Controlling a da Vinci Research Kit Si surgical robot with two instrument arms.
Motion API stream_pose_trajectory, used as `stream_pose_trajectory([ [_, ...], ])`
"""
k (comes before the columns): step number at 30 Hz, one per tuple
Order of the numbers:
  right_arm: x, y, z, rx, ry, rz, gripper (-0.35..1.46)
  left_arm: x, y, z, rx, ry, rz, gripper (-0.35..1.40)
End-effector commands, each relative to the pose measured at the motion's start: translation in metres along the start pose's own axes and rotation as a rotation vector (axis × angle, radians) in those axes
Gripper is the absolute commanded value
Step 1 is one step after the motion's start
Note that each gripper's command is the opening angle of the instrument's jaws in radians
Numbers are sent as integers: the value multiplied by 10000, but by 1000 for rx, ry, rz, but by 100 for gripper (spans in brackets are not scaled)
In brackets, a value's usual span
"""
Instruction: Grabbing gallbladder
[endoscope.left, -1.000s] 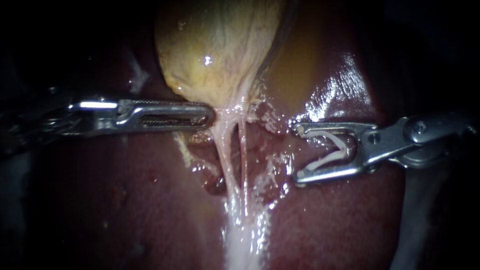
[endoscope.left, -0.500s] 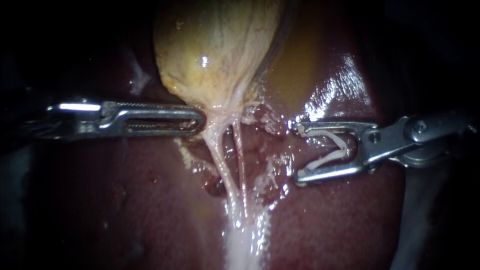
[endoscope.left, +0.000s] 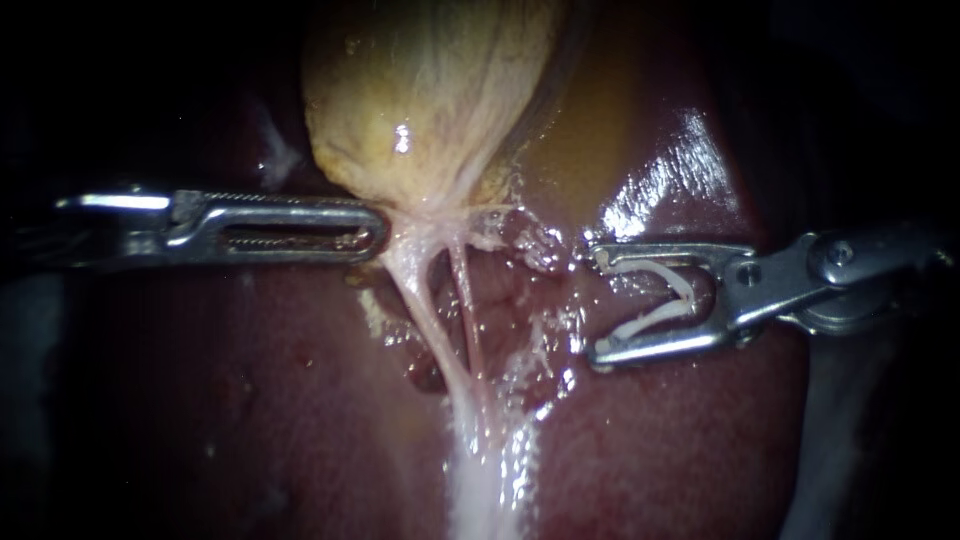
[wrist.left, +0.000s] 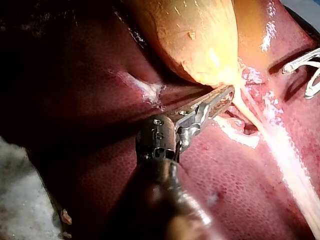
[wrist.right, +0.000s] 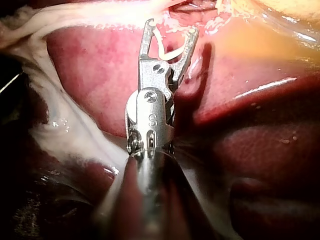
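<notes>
soft, slick sac, held at its neck

the liver (endoscope.left: 250, 400) fills the field, dark, wet and glistening. on it lies the gallbladder (endoscope.left: 430, 90), a pale yellow sac at the upper middle. it narrows downward to a neck, from which two thin pale tubes (endoscope.left: 430, 310) run on. it looks thin-walled, soft and slippery, so it would likely slide out of a loose hold and tear under a hard one. the firmer fold at the neck seems the place to take it, not the bulging body. the left instrument (endoscope.left: 375, 235) lies there, its pincer closed flat on a small fold of the neck, with the tissue drawn to a point at its tip. the right instrument (endoscope.left: 597, 305) hovers apart over the liver, touching no tissue that i can see. its pincer stands wide with a white clip (endoscope.left: 650, 321) seated between, one leg along each side.
</notes>
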Motion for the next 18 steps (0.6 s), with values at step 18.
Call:
stream_pose_trajectory([
  [18, 0, 0, 0, 0, 0, 0, 50, 2, 1, 0, -1, 4, 0, -35],
])
